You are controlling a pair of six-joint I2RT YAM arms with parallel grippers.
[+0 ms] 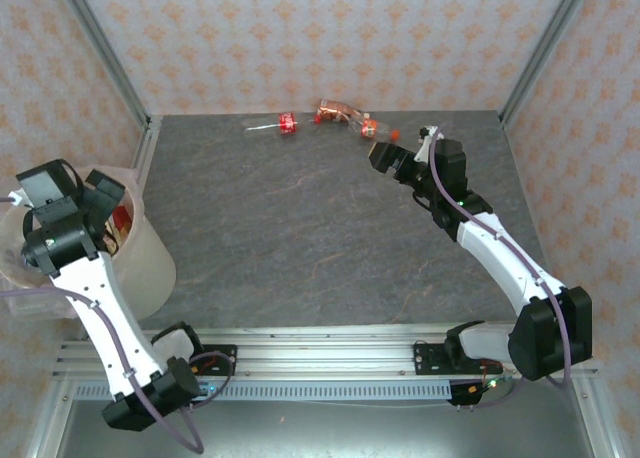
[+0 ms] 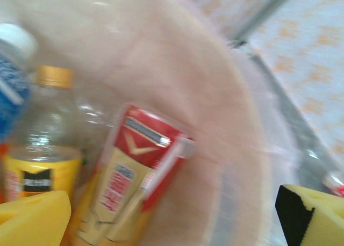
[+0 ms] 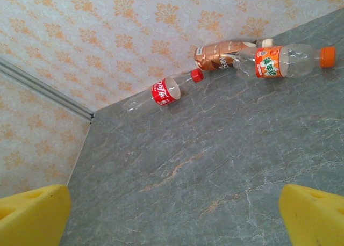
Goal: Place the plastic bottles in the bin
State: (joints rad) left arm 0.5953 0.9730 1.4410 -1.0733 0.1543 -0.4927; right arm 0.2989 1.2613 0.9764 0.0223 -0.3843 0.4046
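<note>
Left fingers (image 2: 32,219) spread wide over the bin (image 1: 150,263), perhaps three bottles (image 2: 45,149) inside.

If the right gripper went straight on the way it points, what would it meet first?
Probably the bare grey marbled tabletop, short of the clear orange-labelled plastic bottle; depth is unclear.

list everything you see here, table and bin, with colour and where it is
red-label bottle: 1, clear, red cap, table's far edge
brown bottle: 1, by the far wall
orange-label bottle: 1, clear, orange cap, beside the brown one
bottles in the bin: three seen, yellow label, red-and-cream label, blue label
bin: 1, pale pink-beige, table's left edge
table: 1, grey marbled
left gripper: open, yellow pads, over the bin
right gripper: open, yellow pads, facing the three table bottles
</note>
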